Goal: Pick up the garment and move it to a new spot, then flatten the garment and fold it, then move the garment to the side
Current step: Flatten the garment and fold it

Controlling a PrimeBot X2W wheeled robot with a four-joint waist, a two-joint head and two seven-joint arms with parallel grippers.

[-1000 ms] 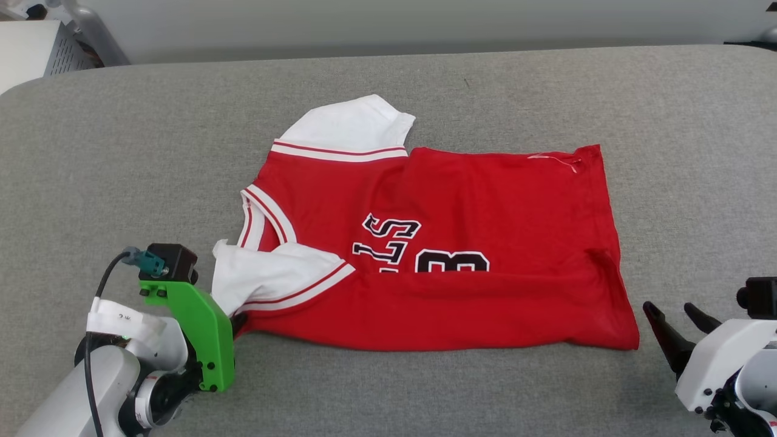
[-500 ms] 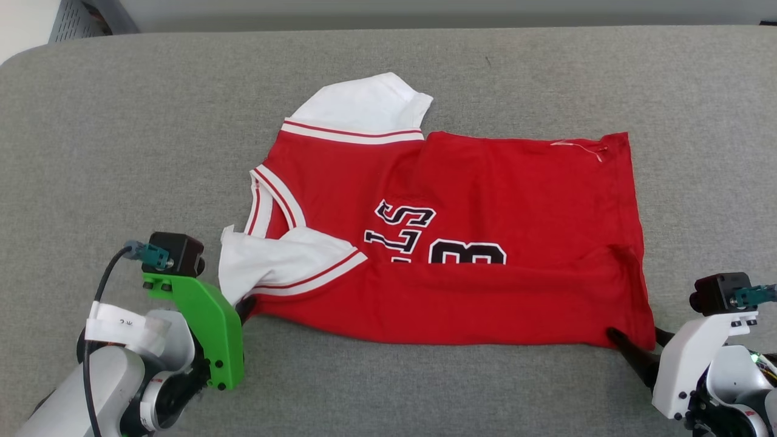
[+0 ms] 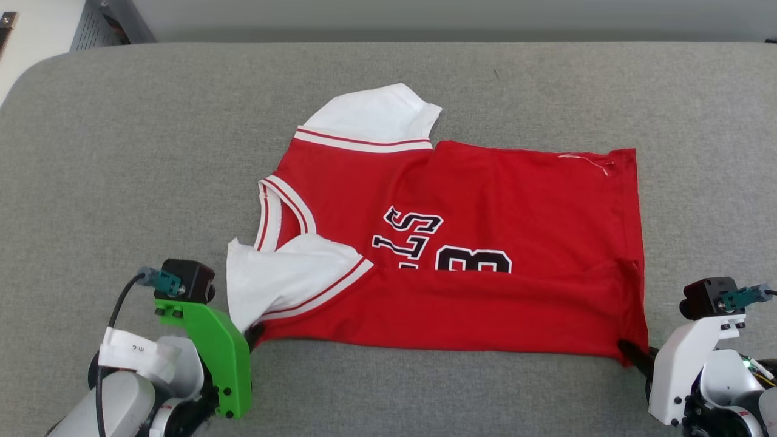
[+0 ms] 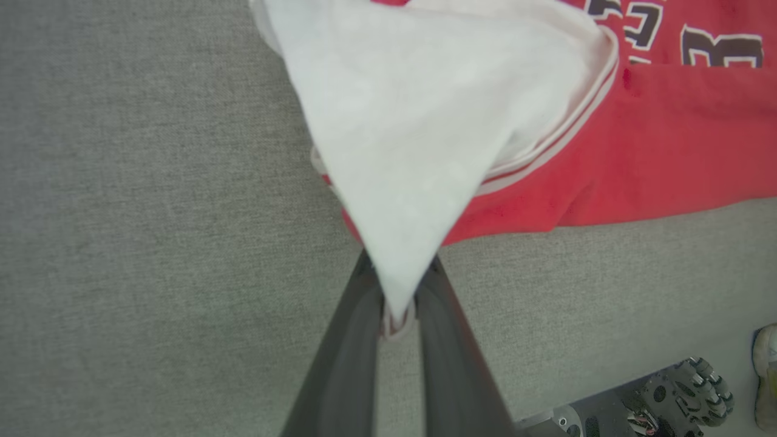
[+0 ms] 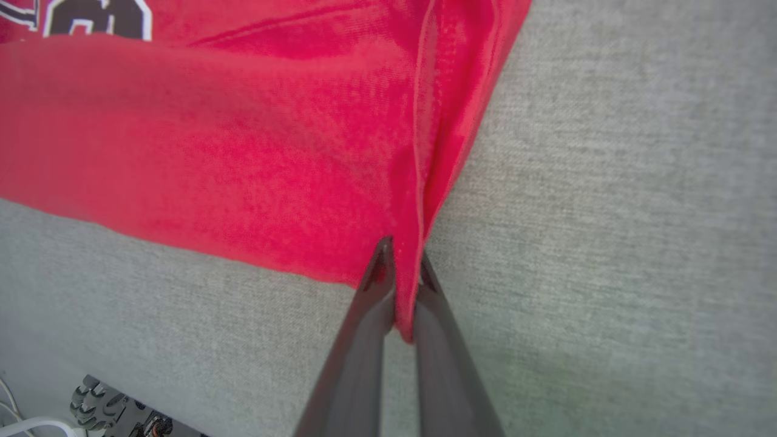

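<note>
The garment (image 3: pixel 485 218), a red jersey with white sleeves, striped trim and black lettering, lies on the grey padded table (image 3: pixel 121 182), its near long edge folded up over part of the lettering. My left gripper (image 3: pixel 254 335) is shut on the near white sleeve; in the left wrist view the sleeve (image 4: pixel 419 133) tapers to a point pinched in that gripper (image 4: pixel 397 291). My right gripper (image 3: pixel 628 352) is shut on the jersey's near right hem corner; the right wrist view shows the red hem (image 5: pixel 419 200) clamped inside that gripper (image 5: pixel 403 273).
The grey table surface extends around the jersey on all sides, with its rounded far-left corner (image 3: pixel 36 67) near a perforated metal panel (image 3: pixel 91 27). The robot's wheeled base (image 4: pixel 686 388) shows below the table's near edge.
My right gripper moved in from the right and closed on the jersey's near right hem corner. The head camera shifted too. My left gripper kept its hold on the sleeve.
</note>
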